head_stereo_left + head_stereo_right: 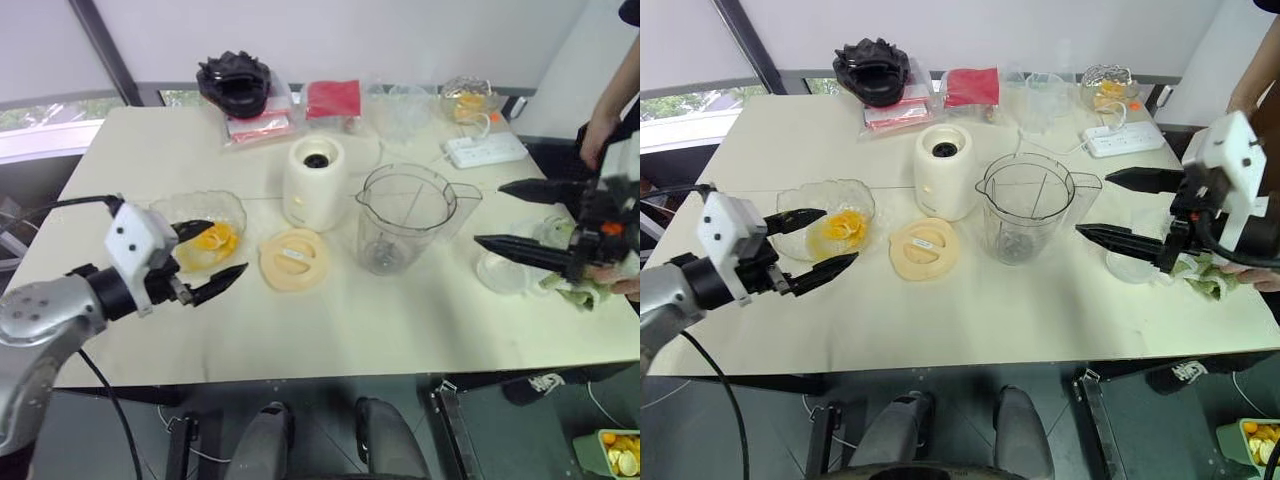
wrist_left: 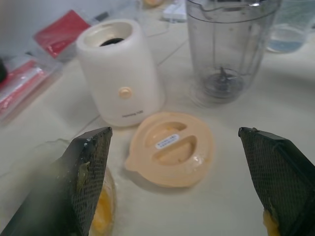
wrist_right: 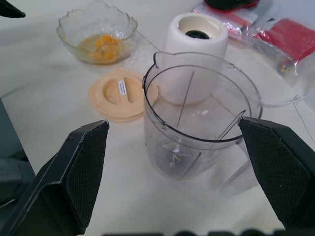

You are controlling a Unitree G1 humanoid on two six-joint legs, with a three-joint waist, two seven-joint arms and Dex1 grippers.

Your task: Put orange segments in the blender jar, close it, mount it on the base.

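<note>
At frame centre on the desk [image 1: 420, 330] stands the blender jar [image 1: 405, 217], upright and empty, with the base [image 1: 314, 183] just left of it. The orange segments [image 1: 214, 240] lie in a glass bowl [image 1: 200, 228] at left. The left end effector [image 1: 207, 254] hangs beside that bowl, fingers spread apart and holding nothing; the right end effector [image 1: 512, 215] is likewise wide and empty.
</note>
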